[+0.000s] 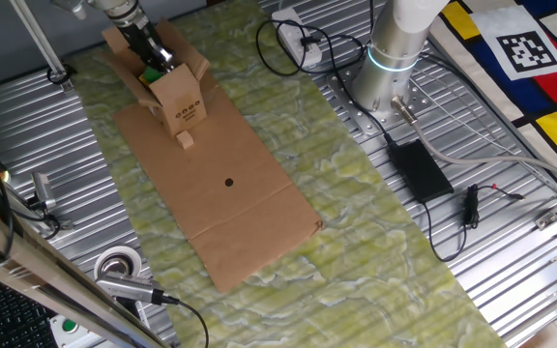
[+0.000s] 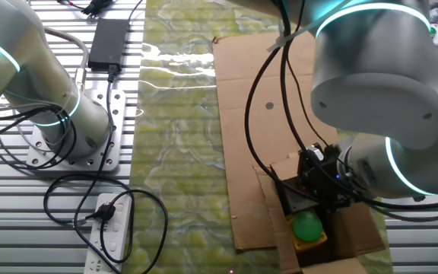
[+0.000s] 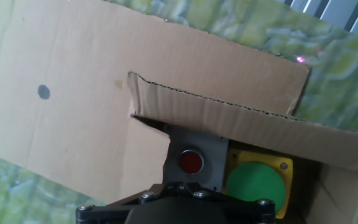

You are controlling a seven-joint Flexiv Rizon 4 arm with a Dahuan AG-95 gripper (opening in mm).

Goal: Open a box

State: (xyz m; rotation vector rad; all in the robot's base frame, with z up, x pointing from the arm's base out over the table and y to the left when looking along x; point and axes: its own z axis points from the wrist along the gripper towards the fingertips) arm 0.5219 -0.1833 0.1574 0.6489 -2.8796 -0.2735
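The box (image 1: 184,102) is a small brown carton with dark marks on its side, standing at the far end of a flat cardboard sheet (image 1: 222,198). Its top flaps are spread open. My gripper (image 1: 153,53) reaches down into the open top. In the other fixed view the gripper (image 2: 315,189) sits over the box (image 2: 352,232), just behind a yellow block with a green button (image 2: 308,227). In the hand view a flap (image 3: 229,115) stands open, and a grey part with a red button (image 3: 191,162) and the green button (image 3: 257,183) lie inside. My fingertips are hidden.
A tiny cardboard block (image 1: 186,141) lies against the box's near side. The arm base (image 1: 391,58) stands at the back right, with a power strip (image 1: 294,35), cables and a black adapter (image 1: 420,167) nearby. A tape roll (image 1: 119,263) lies at the front left.
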